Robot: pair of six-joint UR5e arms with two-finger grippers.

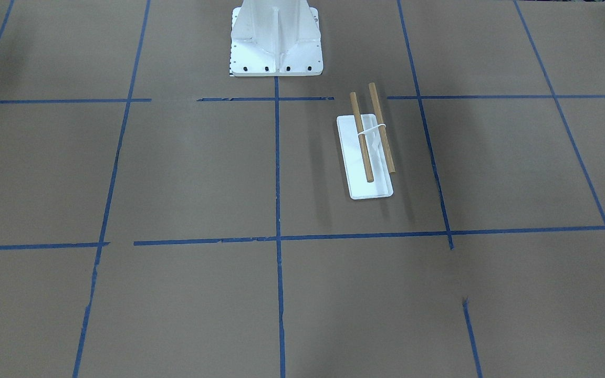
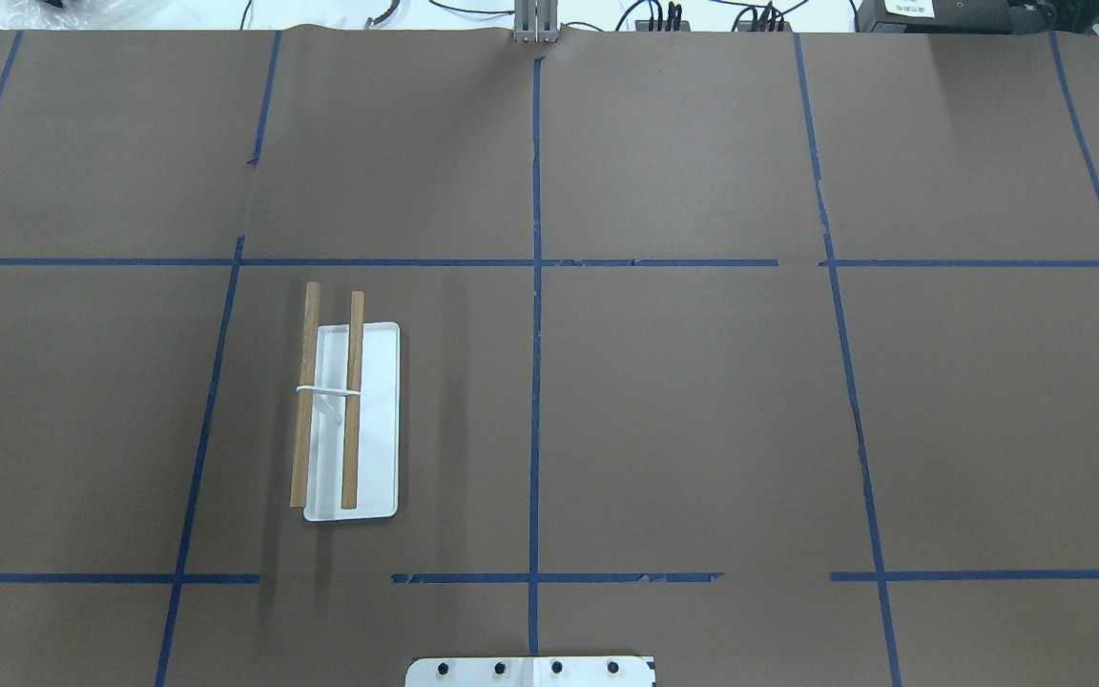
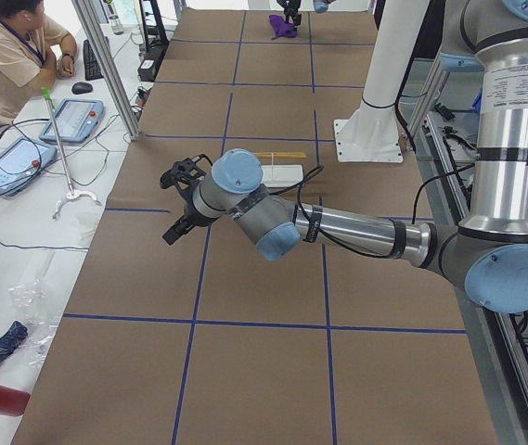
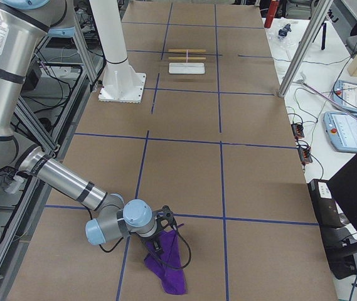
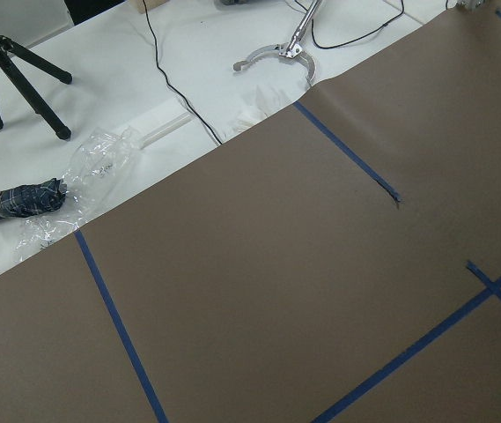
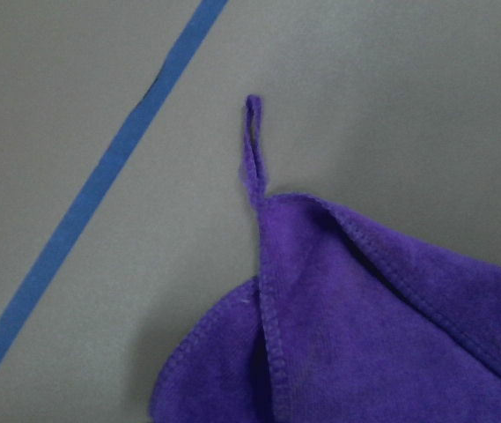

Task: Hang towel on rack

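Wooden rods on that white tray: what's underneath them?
Under the rods sits the white tray, and a white support joins them. The strip of tray directly behind each rod is covered.

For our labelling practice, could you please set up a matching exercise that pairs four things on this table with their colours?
Things:
1. towel
2. rack's dowels
3. tape lines
4. pedestal

Colours:
a. white
b. blue
c. purple
d. light brown

Pairs: 1-c, 2-d, 3-b, 4-a.
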